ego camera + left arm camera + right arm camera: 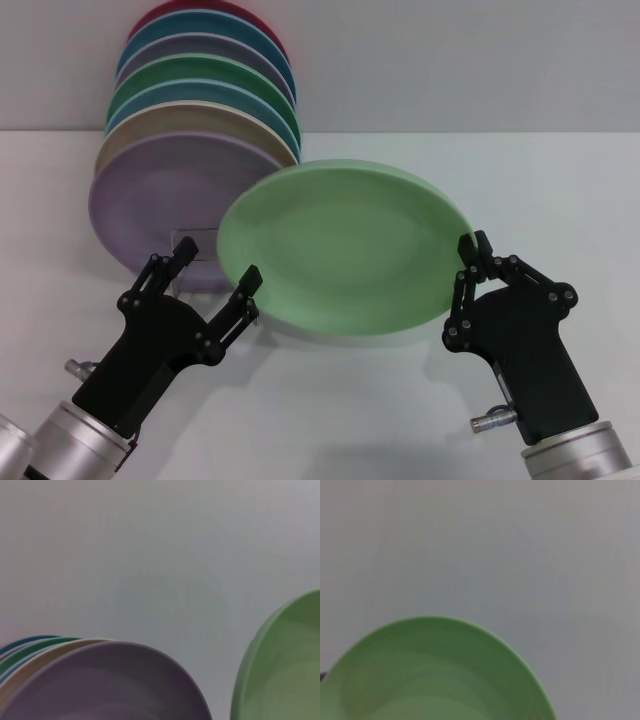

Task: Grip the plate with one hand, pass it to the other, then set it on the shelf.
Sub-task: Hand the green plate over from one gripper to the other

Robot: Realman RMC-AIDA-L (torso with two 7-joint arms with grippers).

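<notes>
Item 1, my right gripper (470, 243): fingers closed on the right-hand rim of the plate (345, 245), holding it clear of the table (560, 190), tilted with its face up and toward me. The right wrist view shows the plate (427, 675) filling the near part of the frame, with bare wall beyond.

Item 2, my left gripper (215, 270): jaws spread wide, gripping nothing. One fingertip lies at the plate's left edge; whether it touches I cannot tell. The other finger sits farther left, in front of the lavender plate (165, 205).

Item 3, the plate: pale mint green, plain, spanning the gap between my two grippers, carried by the right one only.

Item 4, the shelf (190, 245): clear stand just beyond my left gripper, mostly hidden by the crockery on it.

Item 5, row of plates (205, 90) standing on edge, receding from my left gripper: lavender nearest, then beige, light blue, darker green, grey-purple, blue, red. The left wrist view shows the lavender plate (107, 685) closest and the mint plate's rim (280, 665) beside it.
</notes>
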